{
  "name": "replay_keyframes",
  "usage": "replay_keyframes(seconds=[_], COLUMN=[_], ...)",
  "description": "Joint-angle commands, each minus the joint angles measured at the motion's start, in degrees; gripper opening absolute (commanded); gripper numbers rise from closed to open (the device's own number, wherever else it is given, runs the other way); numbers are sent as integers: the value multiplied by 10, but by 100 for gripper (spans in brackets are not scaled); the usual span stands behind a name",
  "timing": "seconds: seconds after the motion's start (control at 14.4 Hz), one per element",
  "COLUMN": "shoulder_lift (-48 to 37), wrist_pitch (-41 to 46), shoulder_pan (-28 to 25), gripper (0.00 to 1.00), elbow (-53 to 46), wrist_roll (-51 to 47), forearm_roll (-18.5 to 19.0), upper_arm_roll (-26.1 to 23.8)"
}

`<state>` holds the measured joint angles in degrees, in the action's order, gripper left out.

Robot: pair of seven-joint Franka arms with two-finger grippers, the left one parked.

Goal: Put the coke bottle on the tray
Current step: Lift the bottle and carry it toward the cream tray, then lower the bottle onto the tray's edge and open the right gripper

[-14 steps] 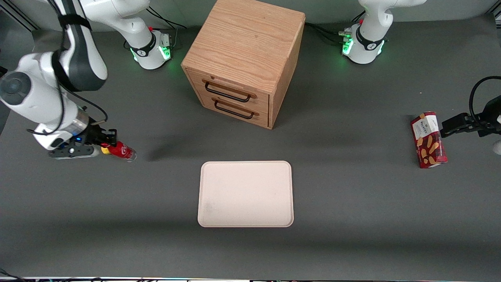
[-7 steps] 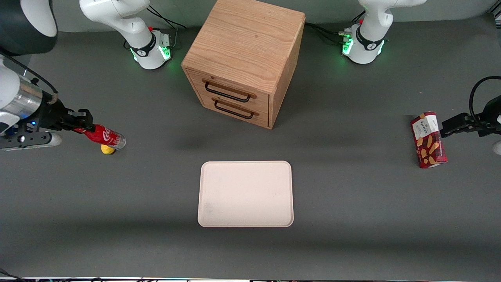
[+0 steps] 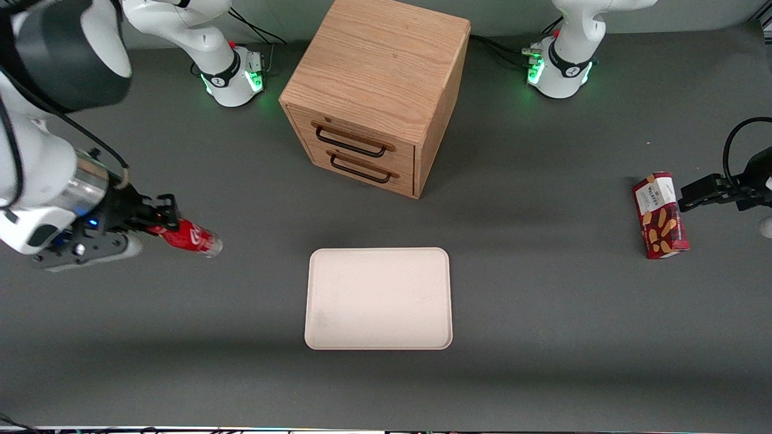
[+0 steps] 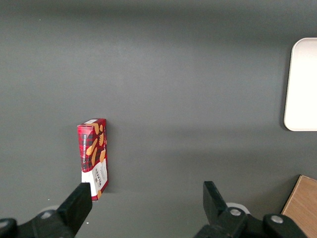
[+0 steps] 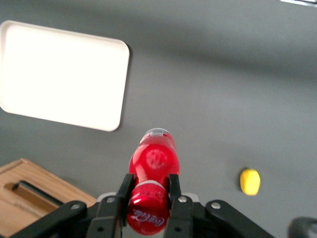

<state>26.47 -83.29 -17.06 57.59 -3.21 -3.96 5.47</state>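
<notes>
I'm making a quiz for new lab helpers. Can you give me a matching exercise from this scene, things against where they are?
Things:
1. coke bottle
2. tray
3. snack box
4. wooden cabinet

Places:
A. toward the parked arm's end of the table
B. clamped in the hand, off the table
C. nearer the front camera than the cabinet
D. between the two arm bases

Pairs: 1-B, 2-C, 3-A, 4-D

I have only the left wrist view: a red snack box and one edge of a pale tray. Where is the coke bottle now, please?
Observer: The gripper holds the coke bottle in the air, toward the working arm's end of the table.
Operator: Is something already on the tray?
Observer: No, the tray is bare.
Operator: Anything else near the bottle?
Observer: A small yellow lump lies on the table below the gripper.
</notes>
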Motion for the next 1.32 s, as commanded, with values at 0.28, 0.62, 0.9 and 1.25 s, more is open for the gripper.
replay_keyframes(seconds=[0.28,0.62,0.9,1.25], shoulder_lift=[117,186,230,260], wrist_pitch=[-135,-234,-276,-307], shoulder_pan=[1,-21,-26,-29], gripper=[0,0,0,0], elbow=[-75,-74,-73,-71], wrist_roll=[-54,-64,-73,-73], forearm_roll=[-2,35,48,65], upper_arm_roll=[-70,-78,-83,-87])
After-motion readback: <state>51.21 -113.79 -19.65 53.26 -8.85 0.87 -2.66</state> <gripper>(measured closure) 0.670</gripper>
